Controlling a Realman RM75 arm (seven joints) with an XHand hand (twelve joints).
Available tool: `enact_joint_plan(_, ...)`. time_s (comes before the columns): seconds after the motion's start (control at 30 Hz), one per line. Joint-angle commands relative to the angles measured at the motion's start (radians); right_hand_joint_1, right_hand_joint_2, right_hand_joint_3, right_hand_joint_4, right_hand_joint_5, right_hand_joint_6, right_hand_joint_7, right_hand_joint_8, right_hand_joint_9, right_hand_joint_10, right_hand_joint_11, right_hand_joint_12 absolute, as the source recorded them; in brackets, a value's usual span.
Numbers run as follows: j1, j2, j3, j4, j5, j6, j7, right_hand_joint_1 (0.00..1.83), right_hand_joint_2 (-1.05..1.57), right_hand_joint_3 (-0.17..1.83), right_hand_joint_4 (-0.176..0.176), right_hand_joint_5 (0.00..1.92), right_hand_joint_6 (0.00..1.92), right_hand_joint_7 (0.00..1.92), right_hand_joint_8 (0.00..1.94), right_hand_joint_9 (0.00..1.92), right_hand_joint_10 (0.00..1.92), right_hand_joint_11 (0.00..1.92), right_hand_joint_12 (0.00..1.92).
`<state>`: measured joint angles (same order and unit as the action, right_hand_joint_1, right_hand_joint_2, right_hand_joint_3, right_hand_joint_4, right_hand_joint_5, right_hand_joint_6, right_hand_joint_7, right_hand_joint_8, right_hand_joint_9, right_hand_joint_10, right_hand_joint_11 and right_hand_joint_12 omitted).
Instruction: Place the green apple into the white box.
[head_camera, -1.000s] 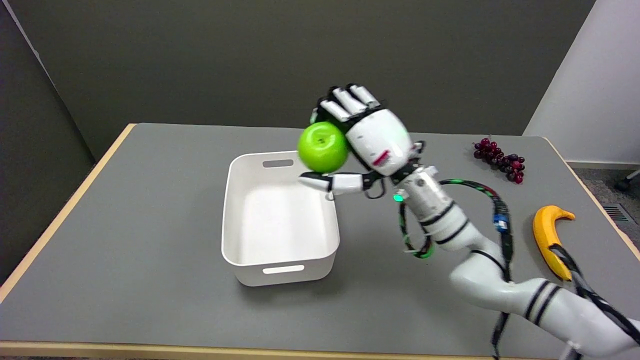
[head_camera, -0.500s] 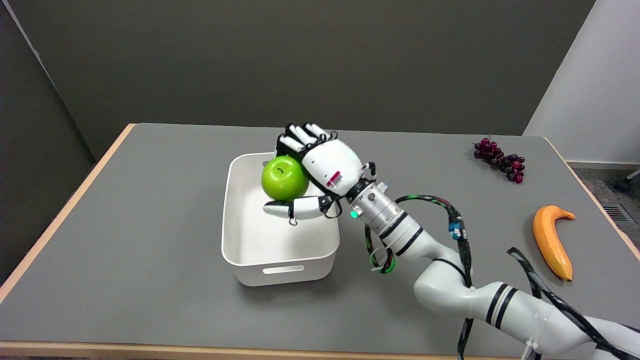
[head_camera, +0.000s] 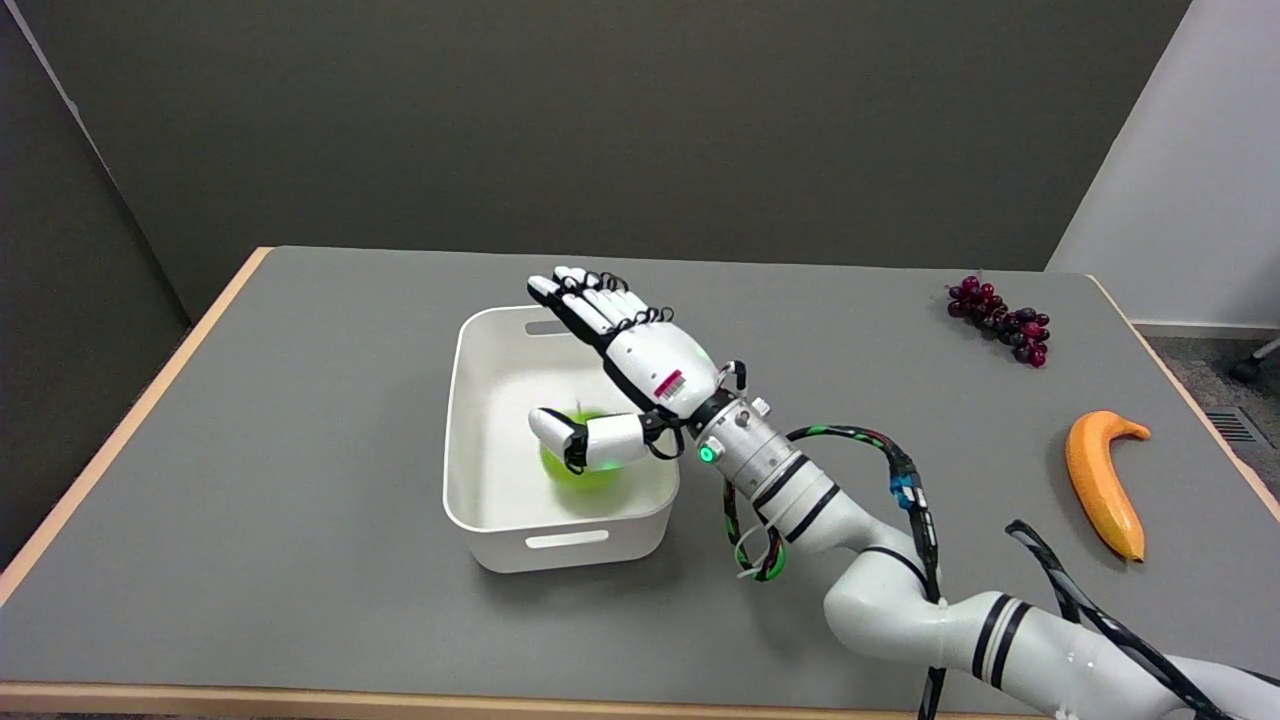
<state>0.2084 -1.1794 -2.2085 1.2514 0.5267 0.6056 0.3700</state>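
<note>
Green apple released since half second ago; now lies blurred inside white box, toward its near right corner. Right hand above box, fingers spread, grasping nothing. Judgement: placement essentially done; arm withdrawal remains. Banana, grapes at table's right edge, untouched.

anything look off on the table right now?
Nothing stands out. The green apple sits inside the white box, partly hidden by the open right hand above it. Grapes and banana lie intact on the table.
</note>
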Motion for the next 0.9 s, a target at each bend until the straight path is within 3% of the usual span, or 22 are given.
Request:
enact_joint_plan(0.03, -0.049, 0.013, -0.009, 0.057, 0.045, 0.089, 0.081, 0.27, 0.57, 0.9, 0.072, 0.03, 0.12, 0.0, 0.0, 0.0, 0.0, 0.0, 0.8)
enact_joint_plan(0.13, -0.061, 0.016, 0.0, 0.066, 0.047, 0.154, 0.081, 0.27, 0.57, 0.9, 0.075, 0.03, 0.13, 0.0, 0.0, 0.0, 0.0, 0.0, 0.69)
enact_joint_plan(0.33, -0.167, 0.085, 0.12, 0.156, 0.07, 0.458, 0.069, 0.28, 0.57, 0.89, 0.074, 0.03, 0.14, 0.0, 0.0, 0.0, 0.0, 0.0, 0.45)
enact_joint_plan(0.5, -0.258, 0.211, 0.142, 0.172, 0.27, 0.795, 0.078, 0.28, 0.59, 0.9, 0.065, 0.04, 0.17, 0.0, 0.0, 0.0, 0.0, 0.0, 0.37)
enact_joint_plan(0.63, -0.334, 0.257, 0.14, 0.166, 0.375, 0.967, 0.098, 0.26, 0.62, 0.93, 0.045, 0.04, 0.16, 0.0, 0.0, 0.0, 0.0, 0.0, 0.39)
enact_joint_plan(0.7, -0.375, 0.265, 0.146, 0.151, 0.418, 1.026, 0.163, 0.23, 0.66, 0.85, 0.024, 0.03, 0.24, 0.0, 0.03, 0.0, 0.04, 0.0, 0.46)
enact_joint_plan(0.77, -0.406, 0.263, 0.156, 0.108, 0.434, 1.081, 0.297, 0.31, 0.62, 0.95, 0.006, 0.04, 0.21, 0.0, 0.07, 0.0, 0.03, 0.0, 0.48)
enact_joint_plan(0.83, -0.421, 0.256, 0.16, 0.065, 0.448, 1.13, 0.396, 0.22, 0.64, 0.94, -0.047, 0.03, 0.2, 0.0, 0.04, 0.0, 0.05, 0.0, 0.36)
enact_joint_plan(0.9, -0.433, 0.249, 0.157, 0.022, 0.461, 1.17, 0.465, 0.18, 0.65, 0.93, -0.072, 0.03, 0.17, 0.0, 0.01, 0.0, 0.02, 0.0, 0.25)
